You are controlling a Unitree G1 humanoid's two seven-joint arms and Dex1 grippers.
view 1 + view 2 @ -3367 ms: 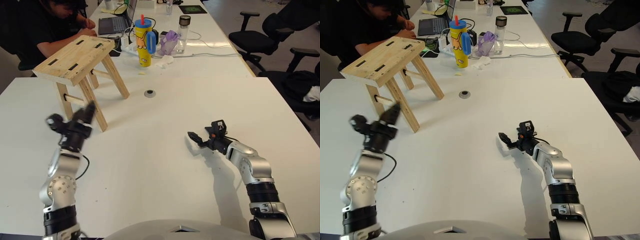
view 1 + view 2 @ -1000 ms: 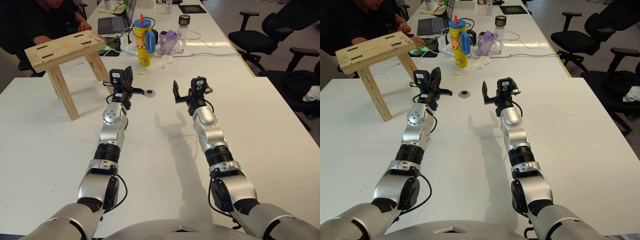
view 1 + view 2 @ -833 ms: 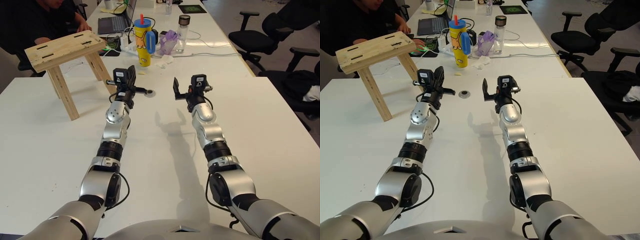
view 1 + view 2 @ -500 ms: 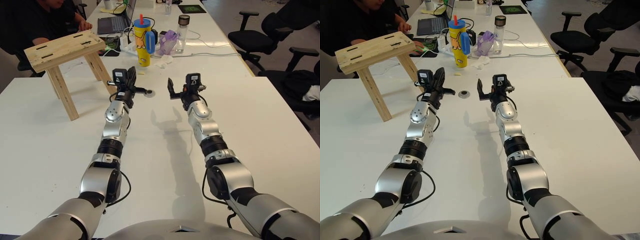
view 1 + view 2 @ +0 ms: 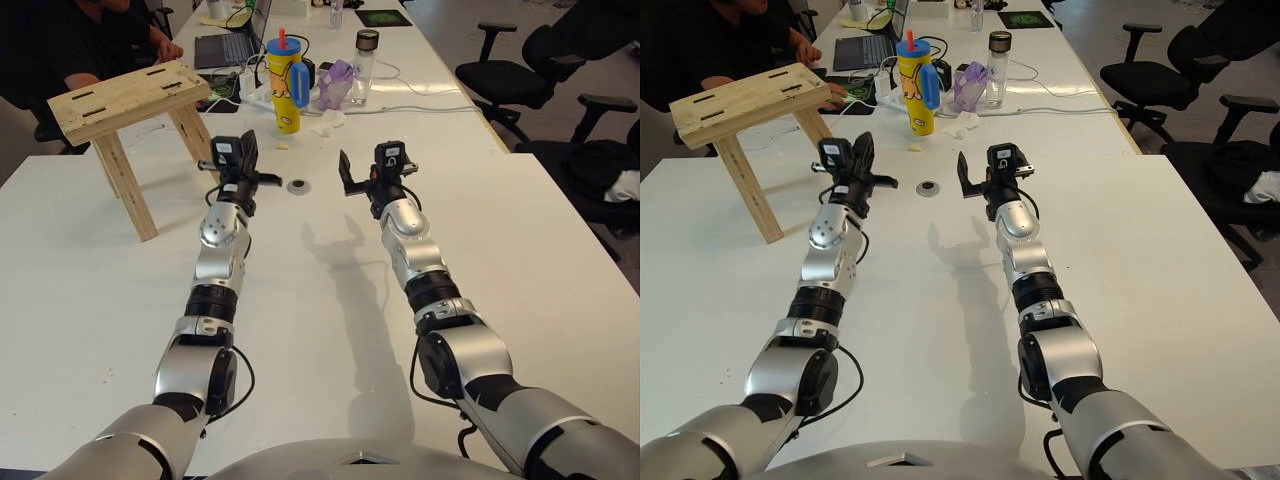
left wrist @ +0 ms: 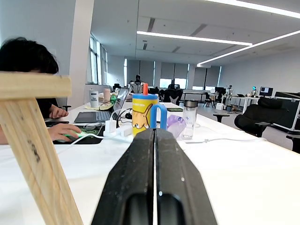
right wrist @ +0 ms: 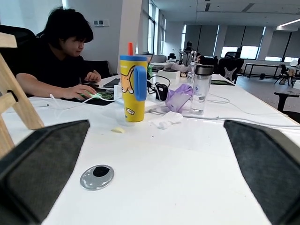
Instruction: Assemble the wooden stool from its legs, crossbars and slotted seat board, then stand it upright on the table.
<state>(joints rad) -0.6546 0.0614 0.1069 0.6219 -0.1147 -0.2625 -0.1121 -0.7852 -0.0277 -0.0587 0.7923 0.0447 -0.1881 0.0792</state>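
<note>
One assembled wooden stool [image 5: 130, 95] is noted upright on the worktop [image 5: 90, 330]; judged rigid, light, best gripped by a leg [image 5: 127, 185]. Left fingers [image 6: 136, 178] clenched empty, right fingers [image 7: 42, 164] released.

Left hand [image 5: 247, 152] closed, right hand [image 5: 366, 175] spread (arms outstretched)

stool [image 5: 128, 92]: far legs hidden behind seat | laptop [image 5: 232, 47]: cut by top edge

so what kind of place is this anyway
Most likely an open-plan office or lab workspace: long white tables set end to end, a laptop at the far end, black office chairs alongside, and ceiling light strips running over more desks beyond.
</note>
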